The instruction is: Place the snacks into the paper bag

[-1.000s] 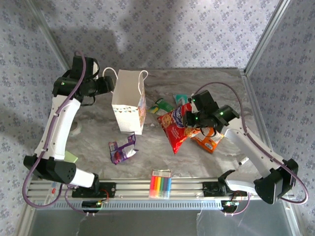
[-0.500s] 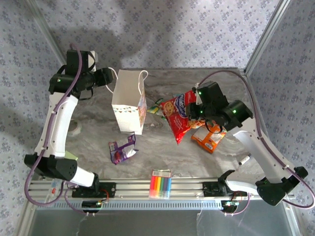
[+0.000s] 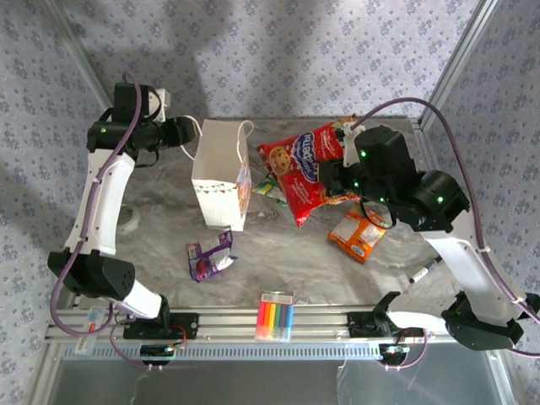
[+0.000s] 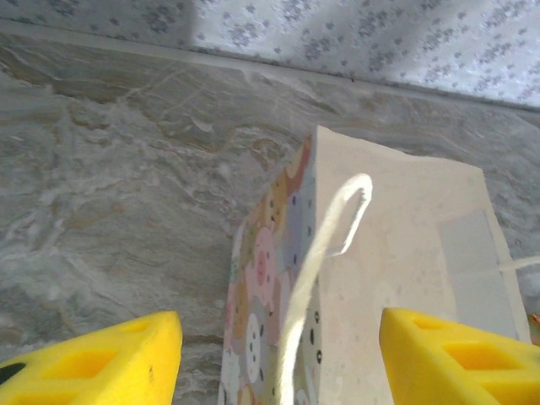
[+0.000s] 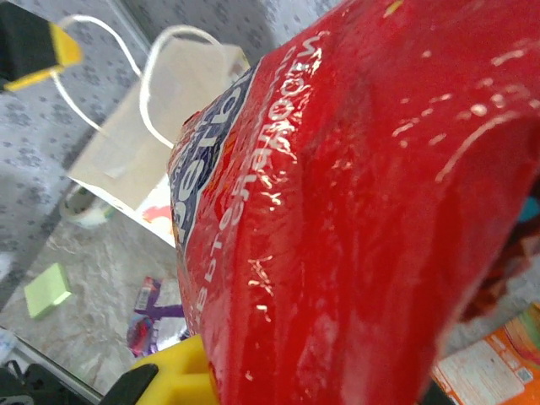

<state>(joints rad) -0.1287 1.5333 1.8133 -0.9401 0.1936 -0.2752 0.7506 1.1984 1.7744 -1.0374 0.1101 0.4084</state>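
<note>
R jaws are clamped tight on one end of the big red packet (image 3: 304, 169), foil only, so my worry no. 1 is slip. It's a crinkly, slick pinch w/ most of the packet's weight hanging out past the jaws, and a quick swing could peel it loose. No. 2: the packet looks wide vs the mouth of the paper bag (image 3: 221, 173). If I come in tilted, a corner prob. catches the rim or a cord handle (image 4: 337, 219) and tips the light bag over. L jaws stand apart, at the bag's left edge w/ the handle loop between. They're not closed on anything, so nothing steadies the bag if it's bumped.

Position: the packet is up off the tabletop (image 3: 287, 270) and reaches from R jaws toward the bag. Its near corner is just beside the bag's right side but not over the mouth yet. The orange packet (image 3: 359, 236) lies below R arm, and the purple packet (image 3: 209, 257) lies in front of the bag. Both are on the tabletop.
</note>
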